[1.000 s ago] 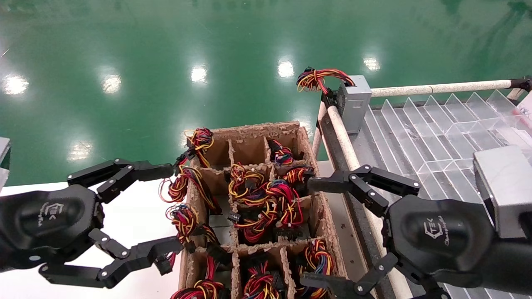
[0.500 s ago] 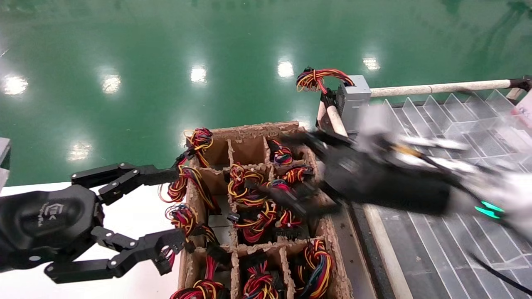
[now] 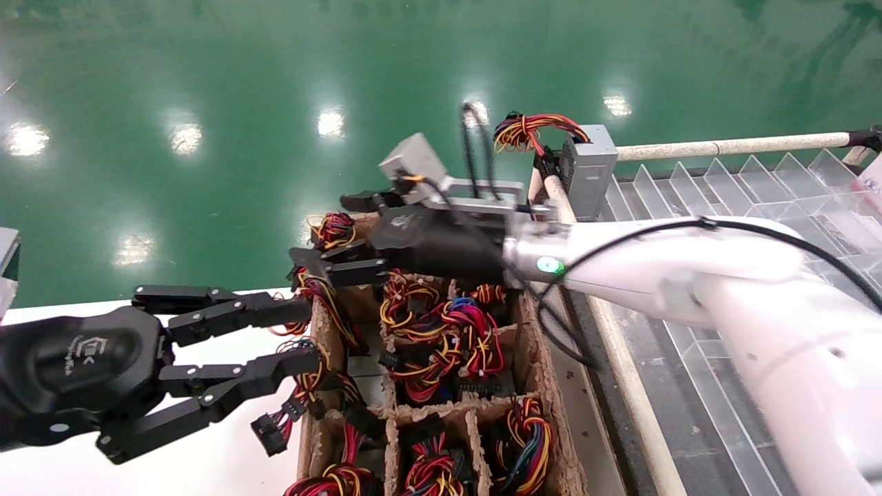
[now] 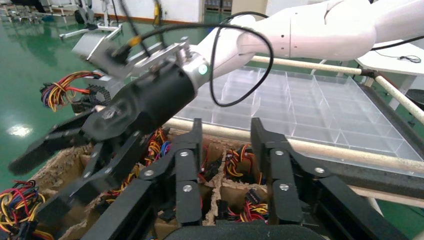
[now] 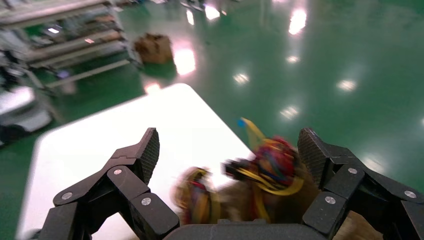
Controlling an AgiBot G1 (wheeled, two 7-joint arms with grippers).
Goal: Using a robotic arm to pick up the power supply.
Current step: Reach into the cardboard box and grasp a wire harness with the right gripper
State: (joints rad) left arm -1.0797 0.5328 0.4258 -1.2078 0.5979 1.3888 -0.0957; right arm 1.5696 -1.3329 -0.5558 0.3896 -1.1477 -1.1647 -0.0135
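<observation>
Several power supplies sit in a divided cardboard box (image 3: 530, 344), mostly showing as looped red, yellow and black wire bundles (image 3: 448, 337). One grey power supply (image 3: 587, 169) stands on the rack's far corner. The white robotic arm (image 3: 661, 269) on my right reaches across the box. Its right gripper (image 3: 327, 231) is open over the wire bundle (image 3: 335, 227) at the box's far left corner. In the right wrist view this bundle (image 5: 272, 165) lies blurred between the spread fingers of the right gripper (image 5: 230, 147). My left gripper (image 3: 306, 336) hovers half closed and closing at the box's left wall, holding nothing.
A clear plastic divider tray (image 3: 744, 193) lies on the rack to the right, edged by pale rails (image 3: 730, 146). The box stands on a white table (image 3: 227, 475), with green floor (image 3: 207, 83) beyond. Loose wires and black plugs (image 3: 272, 430) hang over the box's left wall.
The right arm swung from the near right, across the box, to its far left corner. The left gripper's fingers narrowed and shifted slightly toward the box.
</observation>
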